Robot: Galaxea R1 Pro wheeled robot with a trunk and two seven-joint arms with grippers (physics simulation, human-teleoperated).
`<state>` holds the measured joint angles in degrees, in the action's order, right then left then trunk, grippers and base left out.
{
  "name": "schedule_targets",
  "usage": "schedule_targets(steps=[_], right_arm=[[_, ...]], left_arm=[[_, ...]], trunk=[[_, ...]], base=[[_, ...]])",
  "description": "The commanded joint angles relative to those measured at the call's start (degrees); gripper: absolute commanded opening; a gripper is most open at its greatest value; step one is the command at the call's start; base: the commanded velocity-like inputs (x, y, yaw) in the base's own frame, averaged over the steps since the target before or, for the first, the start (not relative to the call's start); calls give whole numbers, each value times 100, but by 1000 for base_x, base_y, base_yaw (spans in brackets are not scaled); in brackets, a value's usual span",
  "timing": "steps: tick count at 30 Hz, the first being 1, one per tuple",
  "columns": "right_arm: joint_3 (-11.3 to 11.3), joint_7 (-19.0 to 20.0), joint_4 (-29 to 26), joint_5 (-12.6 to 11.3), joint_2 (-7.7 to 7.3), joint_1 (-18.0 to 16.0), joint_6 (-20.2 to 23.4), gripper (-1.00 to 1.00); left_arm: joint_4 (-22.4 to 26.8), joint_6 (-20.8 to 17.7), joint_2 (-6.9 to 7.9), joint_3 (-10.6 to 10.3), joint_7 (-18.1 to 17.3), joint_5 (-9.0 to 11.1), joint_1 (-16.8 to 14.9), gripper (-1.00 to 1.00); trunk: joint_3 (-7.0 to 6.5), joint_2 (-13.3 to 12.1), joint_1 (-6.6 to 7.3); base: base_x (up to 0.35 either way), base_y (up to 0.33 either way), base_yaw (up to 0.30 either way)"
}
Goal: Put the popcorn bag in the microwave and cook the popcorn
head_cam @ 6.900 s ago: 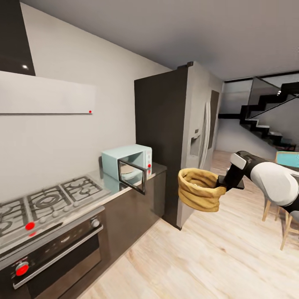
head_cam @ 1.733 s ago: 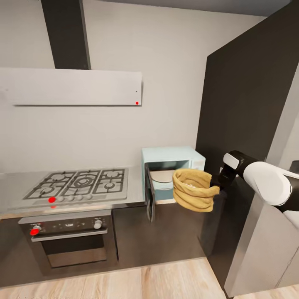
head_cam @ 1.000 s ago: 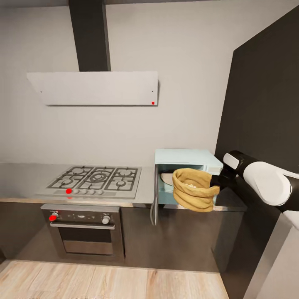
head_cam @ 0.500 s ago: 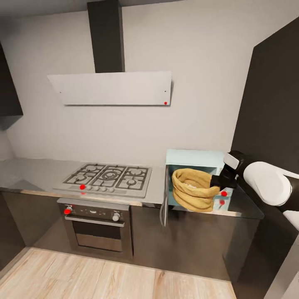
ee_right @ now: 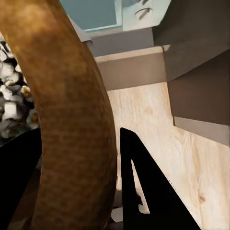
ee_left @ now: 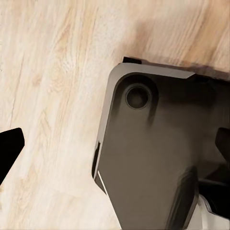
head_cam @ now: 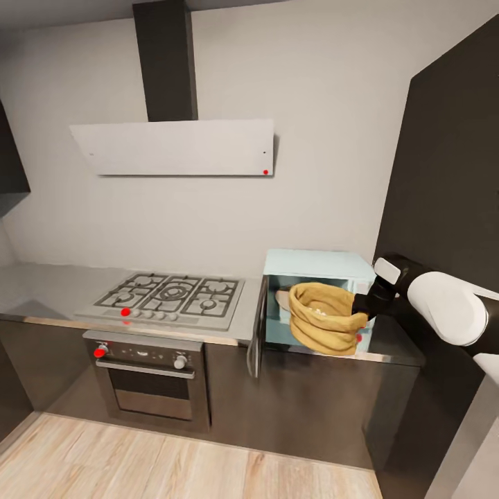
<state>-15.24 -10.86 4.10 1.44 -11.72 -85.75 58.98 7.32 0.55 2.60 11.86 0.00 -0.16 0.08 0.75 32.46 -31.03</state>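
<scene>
Bag: held off the countertop before the open microwave, rim clamped between the right gripper fingers. Popcorn inside. Left gripper: over wood floor, fingertips seemingly well apart.
</scene>
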Motion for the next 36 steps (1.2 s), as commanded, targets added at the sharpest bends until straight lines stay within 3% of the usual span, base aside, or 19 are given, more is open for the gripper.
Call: schedule_targets(steps=[1,8,17,23,24,36], right_arm=[[-62,-39,12,5,-36,25,-1,-100],[-59,-69,12,7,-240,254,-148,-100],[-58,-74,12,6,-243,489,-428,-100],[-65,-82,12,5,-243,490,-619,-100],[-66,-83,12,5,-243,492,-818,-100],[-67,-81,12,5,-243,496,-818,-100]], left_arm=[[6,6,-5,18,0,-2,1,100],[6,6,67,18,0,-2,1,100],[6,6,74,18,0,-2,1,100],[6,6,74,18,0,-2,1,100],[6,6,74,18,0,-2,1,100],[6,6,74,18,-2,-2,1,100]], trunk=[[8,8,-2],[8,8,-2],[8,8,-2],[8,8,-2],[8,8,-2],[7,8,-2]], base=[[0,0,0],[0,21,0],[0,275,0],[0,43,-4],[0,3,-136],[0,62,-268]])
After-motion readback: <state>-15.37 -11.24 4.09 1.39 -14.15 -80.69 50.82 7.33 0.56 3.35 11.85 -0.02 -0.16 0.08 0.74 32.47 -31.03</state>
